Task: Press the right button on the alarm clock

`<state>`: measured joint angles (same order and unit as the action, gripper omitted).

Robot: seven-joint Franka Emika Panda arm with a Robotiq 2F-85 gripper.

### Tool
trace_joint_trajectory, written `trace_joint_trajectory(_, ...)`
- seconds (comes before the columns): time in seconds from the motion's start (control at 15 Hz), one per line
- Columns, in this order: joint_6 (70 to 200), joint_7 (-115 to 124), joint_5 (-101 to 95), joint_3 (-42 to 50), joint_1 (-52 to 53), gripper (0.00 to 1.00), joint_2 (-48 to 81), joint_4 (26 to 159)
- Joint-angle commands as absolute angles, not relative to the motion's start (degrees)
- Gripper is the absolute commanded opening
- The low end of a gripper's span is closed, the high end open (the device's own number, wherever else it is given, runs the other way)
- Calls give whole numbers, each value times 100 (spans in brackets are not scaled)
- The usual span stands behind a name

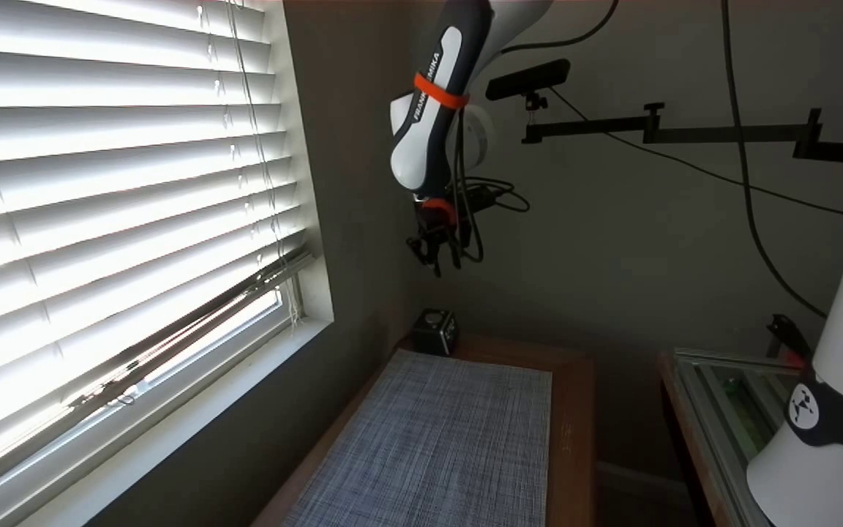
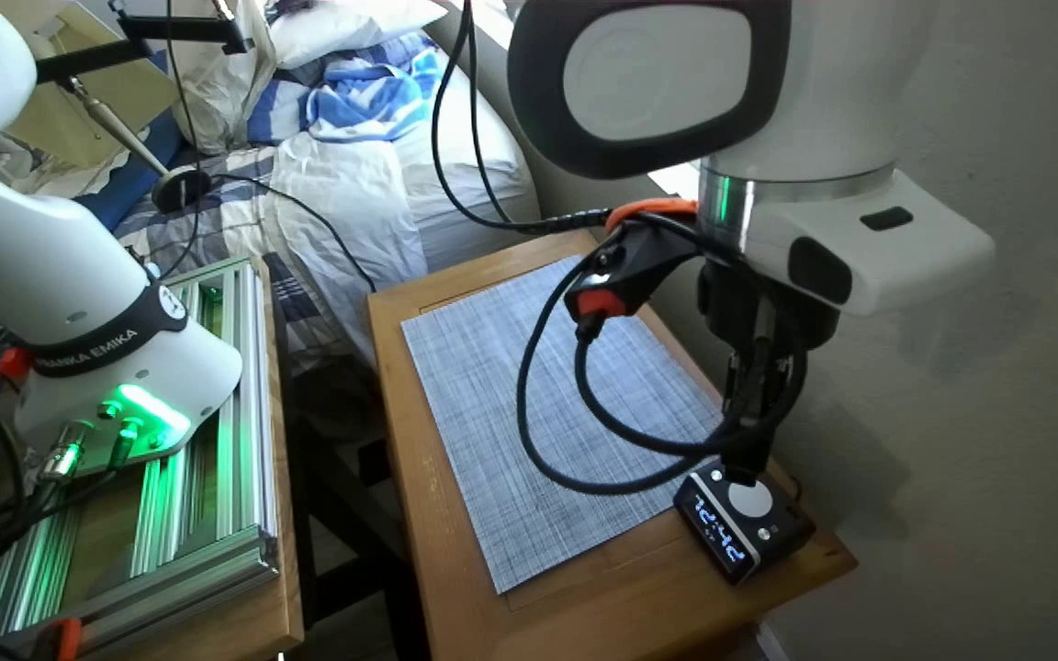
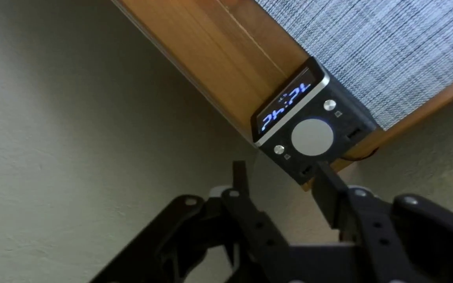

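The alarm clock [image 1: 435, 333] is a small dark box at the table's far corner beside the woven mat. It also shows in an exterior view [image 2: 751, 525] with its lit display. In the wrist view the clock [image 3: 303, 112] has a large round silver pad [image 3: 312, 137] on top, with one small silver button [image 3: 278, 149] at lower left and another small button [image 3: 329, 105] at upper right. My gripper [image 3: 280, 167] is open and empty, fingers apart. The gripper [image 1: 446, 265] hangs above the clock, not touching it. One fingertip overlaps the clock's rear edge in the wrist view.
The grey woven mat [image 2: 501, 367] lies on the wooden table [image 2: 584, 610]. The wall [image 3: 73, 177] is close behind the clock. A window with blinds [image 1: 114, 176] is beside the table. Looped cables [image 2: 575, 482] hang from the wrist. A thin cord [image 3: 362, 156] leaves the clock's rear.
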<state>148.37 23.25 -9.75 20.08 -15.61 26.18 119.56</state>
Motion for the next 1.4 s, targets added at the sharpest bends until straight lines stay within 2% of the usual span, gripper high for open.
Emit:
trace_joint_trajectory(0.0,14944,2020,-787,2094,-1604,16,2975,11671)
trace_joint_trajectory(0.13,14928,1970,-731,2080,-1614,2,3074,11644)
trace_joint_trajectory(0.2,14925,1959,-698,2070,-1620,0,3119,11633)
trace_joint_trajectory(1.33,15454,1970,48,1996,-1724,0,3877,11263)
